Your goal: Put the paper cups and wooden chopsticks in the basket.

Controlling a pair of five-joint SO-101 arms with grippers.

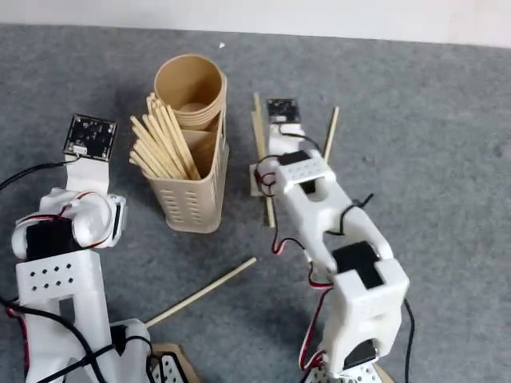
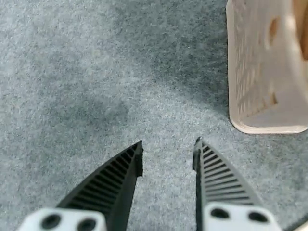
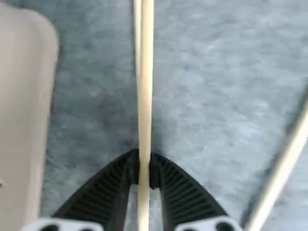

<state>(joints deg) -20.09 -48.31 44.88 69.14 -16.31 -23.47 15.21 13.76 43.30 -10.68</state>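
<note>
This looks like a robotics lab bench or a hobbyist's test rig, not a home or kitchen. The table point(image 1: 447, 120) is covered in grey felt-like cloth, with a pale strip point(image 1: 319, 14) beyond its far edge. Two white plastic arms, the left arm point(image 1: 60, 271) and the right arm point(image 1: 339, 239), stand on it. They carry bare circuit boards point(image 1: 89, 136) at the wrists and loose red and black wires point(image 1: 313, 329), with a wooden base plate point(image 1: 177, 359) below. A basket point(image 1: 192, 199), cups point(image 1: 190, 88) and chopsticks point(image 1: 164, 144) are household goods among the hardware.
</note>
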